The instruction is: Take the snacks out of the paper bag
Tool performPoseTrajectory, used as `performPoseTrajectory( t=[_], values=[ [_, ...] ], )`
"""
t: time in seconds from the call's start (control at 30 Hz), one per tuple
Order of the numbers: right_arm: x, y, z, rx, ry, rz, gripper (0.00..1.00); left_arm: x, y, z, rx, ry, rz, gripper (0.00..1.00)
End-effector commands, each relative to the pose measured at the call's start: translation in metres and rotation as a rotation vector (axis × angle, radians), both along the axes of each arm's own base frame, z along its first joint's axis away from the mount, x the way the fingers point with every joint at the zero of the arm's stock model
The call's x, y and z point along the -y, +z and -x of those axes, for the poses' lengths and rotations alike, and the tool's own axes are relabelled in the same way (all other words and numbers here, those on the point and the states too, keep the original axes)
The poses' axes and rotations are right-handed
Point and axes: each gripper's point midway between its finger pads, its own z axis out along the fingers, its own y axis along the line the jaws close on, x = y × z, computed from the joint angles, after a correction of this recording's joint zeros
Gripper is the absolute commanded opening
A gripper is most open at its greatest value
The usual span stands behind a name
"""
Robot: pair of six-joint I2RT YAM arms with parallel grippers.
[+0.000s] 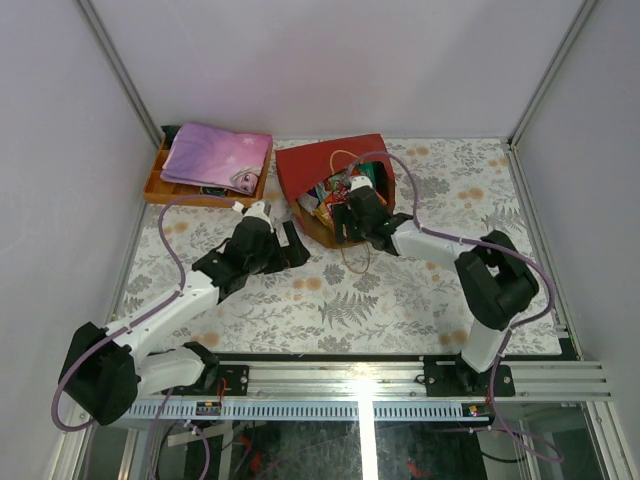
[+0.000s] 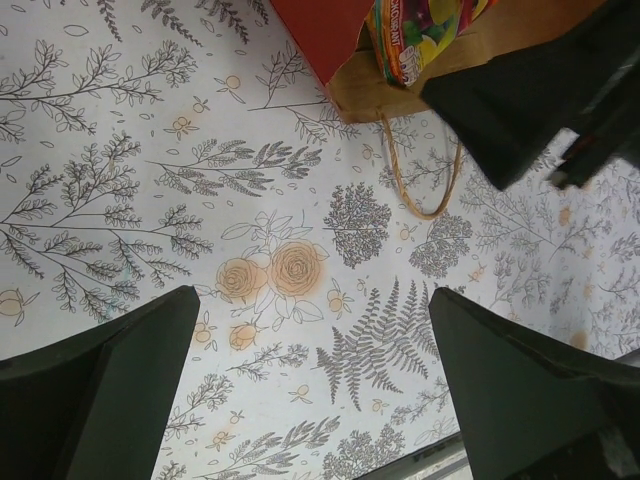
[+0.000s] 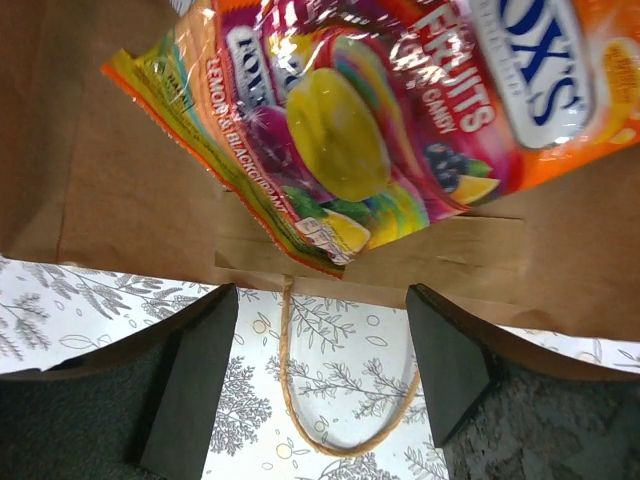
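Note:
The red paper bag [image 1: 322, 160] lies on its side at the back middle, its brown mouth toward me, with several glossy snack packets [image 1: 336, 192] inside. My right gripper [image 1: 349, 230] is open at the mouth. In the right wrist view its jaws [image 3: 322, 295] straddle the bag's lower lip [image 3: 130, 200] and the beige handle [image 3: 340, 440], just below an orange Fox's fruit candy packet [image 3: 380, 120]. My left gripper [image 1: 293, 250] is open and empty over the table, left of and in front of the bag [image 2: 320, 30]. Its view [image 2: 315, 300] shows the handle [image 2: 420, 190] and a packet [image 2: 415, 35].
An orange tray [image 1: 158, 186] with a pink-purple folded cloth [image 1: 215, 152] stands at the back left, close to the bag. A floral cloth [image 1: 400, 290] covers the table. White walls close in the back and both sides. The right gripper's black body shows in the left wrist view [image 2: 540, 100].

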Motion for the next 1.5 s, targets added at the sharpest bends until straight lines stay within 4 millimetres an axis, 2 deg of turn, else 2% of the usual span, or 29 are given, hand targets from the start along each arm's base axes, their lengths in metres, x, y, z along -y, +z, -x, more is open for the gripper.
performPoseTrajectory(
  t=[0.0, 0.1, 0.2, 0.3, 0.43, 0.5, 0.6, 0.7, 0.77, 0.83, 0.9, 0.93, 1.13, 1.3, 1.47],
  values=[
    [-0.028, 0.022, -0.024, 0.146, 0.05, 0.022, 0.77, 0.002, 0.015, -0.002, 0.051, -0.023, 0.054, 1.0],
    [-0.033, 0.019, -0.036, 0.194, 0.044, 0.057, 0.85, 0.001, 0.015, 0.001, 0.049, -0.032, 0.057, 1.0],
    [-0.038, 0.016, -0.045, 0.214, 0.049, 0.075, 0.88, 0.002, 0.025, 0.002, 0.057, -0.03, 0.094, 1.0],
    [-0.041, 0.009, -0.05, 0.215, 0.057, 0.1, 0.88, 0.007, 0.055, -0.004, 0.079, 0.009, 0.17, 1.0],
    [-0.044, 0.001, -0.051, 0.215, 0.064, 0.127, 0.87, 0.019, 0.126, -0.012, 0.152, 0.017, 0.3, 1.0],
    [-0.045, -0.005, -0.051, 0.213, 0.062, 0.14, 0.85, 0.013, 0.15, -0.015, 0.182, 0.058, 0.32, 1.0],
    [-0.043, -0.018, -0.053, 0.197, 0.043, 0.175, 0.84, -0.004, 0.175, -0.024, 0.209, 0.173, 0.329, 1.0],
    [-0.038, -0.029, -0.056, 0.192, 0.002, 0.202, 0.82, -0.027, 0.187, -0.037, 0.186, 0.322, 0.348, 1.0],
    [-0.036, -0.035, -0.056, 0.192, -0.014, 0.203, 0.8, -0.032, 0.193, -0.043, 0.158, 0.351, 0.357, 1.0],
    [-0.034, -0.04, -0.055, 0.195, -0.023, 0.202, 0.78, -0.027, 0.198, -0.048, 0.141, 0.331, 0.372, 1.0],
    [-0.032, -0.044, -0.055, 0.196, -0.031, 0.208, 0.72, -0.022, 0.201, -0.052, 0.139, 0.314, 0.381, 1.0],
    [-0.032, -0.047, -0.055, 0.194, -0.032, 0.211, 0.64, -0.021, 0.202, -0.054, 0.142, 0.31, 0.386, 1.0],
    [-0.03, -0.049, -0.051, 0.189, -0.025, 0.21, 0.02, -0.022, 0.212, -0.06, 0.189, 0.314, 0.392, 1.0],
    [-0.03, -0.04, -0.043, 0.181, -0.006, 0.178, 0.0, -0.035, 0.204, -0.065, 0.207, 0.365, 0.346, 1.0],
    [-0.029, -0.029, -0.03, 0.175, 0.004, 0.139, 0.0, -0.039, 0.196, -0.071, 0.22, 0.367, 0.316, 1.0]
  ],
)
